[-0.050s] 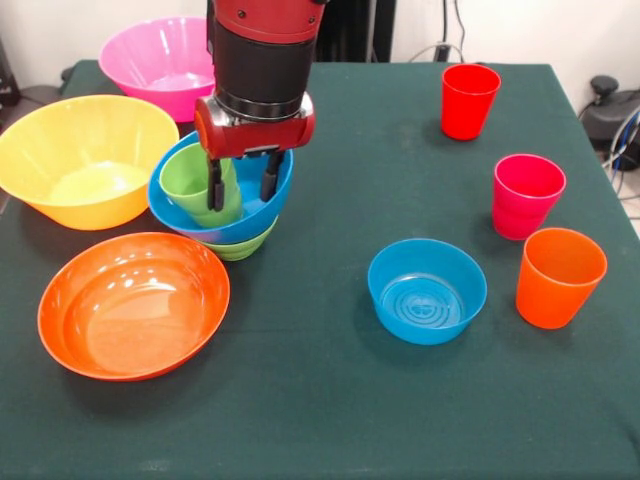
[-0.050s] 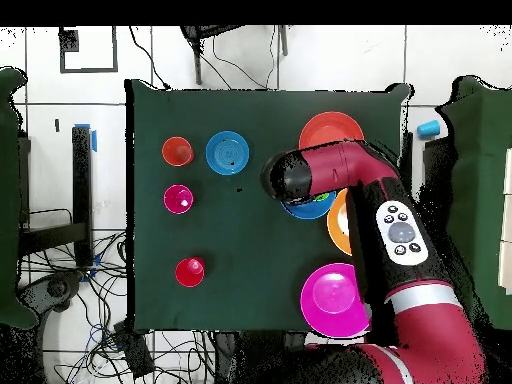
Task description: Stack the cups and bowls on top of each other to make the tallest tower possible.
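Note:
My gripper (image 1: 242, 184) hangs over the tower, its fingers apart and open. The tower is a wide blue bowl (image 1: 262, 205) resting on a small green bowl (image 1: 240, 246). A light green cup (image 1: 192, 182) lies tilted inside the blue bowl, and one finger (image 1: 215, 186) is against its right side. The red cup (image 1: 468, 100), magenta cup (image 1: 526, 194) and orange cup (image 1: 558, 276) stand apart at the right. A small translucent blue bowl (image 1: 427, 290) sits in the middle. In the overhead view the arm (image 2: 330, 170) hides the gripper and most of the blue bowl (image 2: 308, 209).
A shallow orange-red bowl (image 1: 133, 305) lies in front of the tower, with a big yellow-orange bowl (image 1: 88, 158) to its left and a big pink bowl (image 1: 160, 62) behind. Seen from overhead, the three cups (image 2: 179, 198) stand in a column at the left.

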